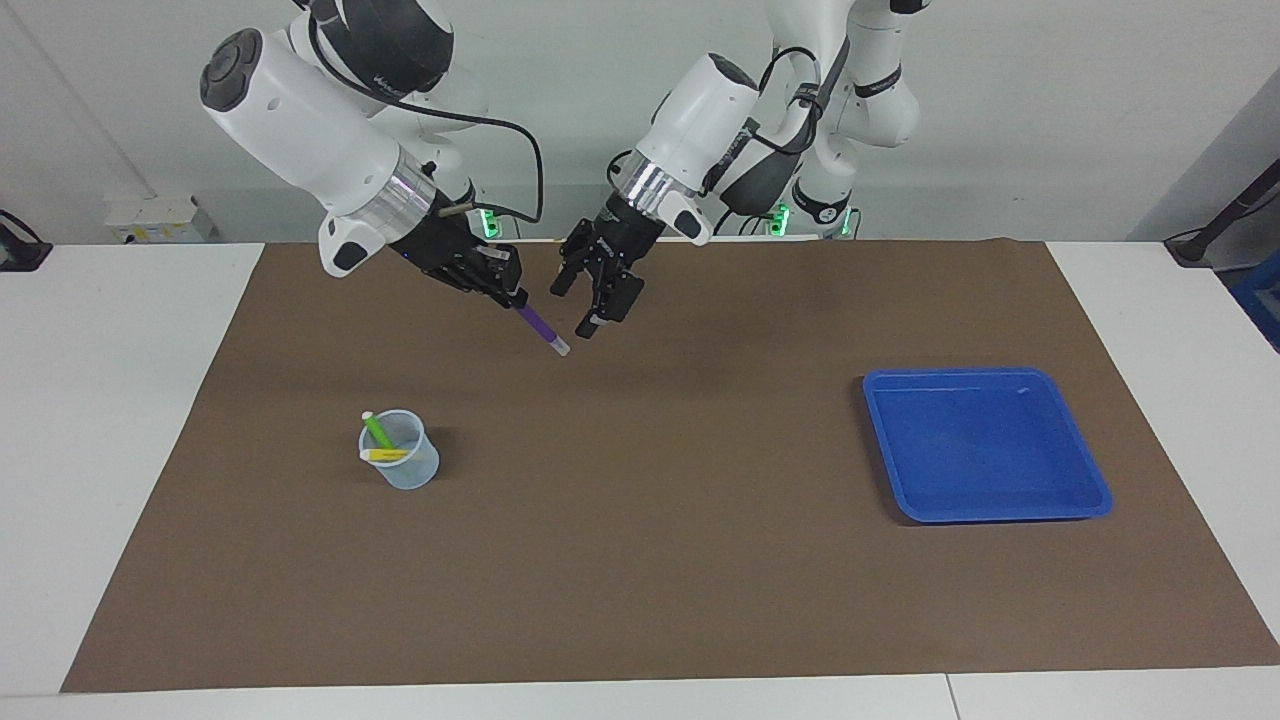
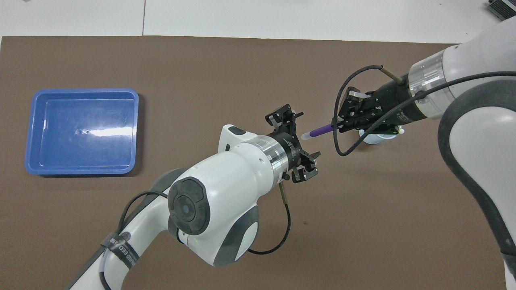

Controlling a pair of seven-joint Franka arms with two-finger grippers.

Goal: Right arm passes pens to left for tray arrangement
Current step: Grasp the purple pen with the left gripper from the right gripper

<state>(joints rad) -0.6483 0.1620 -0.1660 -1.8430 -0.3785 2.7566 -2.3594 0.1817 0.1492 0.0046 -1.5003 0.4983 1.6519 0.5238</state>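
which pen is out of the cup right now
The purple pen, clamped in the right claw above the mat; the green pen and yellow pen sit in the cup.

Three pens [image 1: 540,325], one cup [image 1: 402,463], one tray [image 1: 985,444], two arms [image 1: 320,140].

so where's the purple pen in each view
Facing view: purple pen in the right hand, upper middle, whitish end toward the open left hand.
Overhead view: purple pen right of centre.
Shared landmark: blue tray, at the left arm's end.
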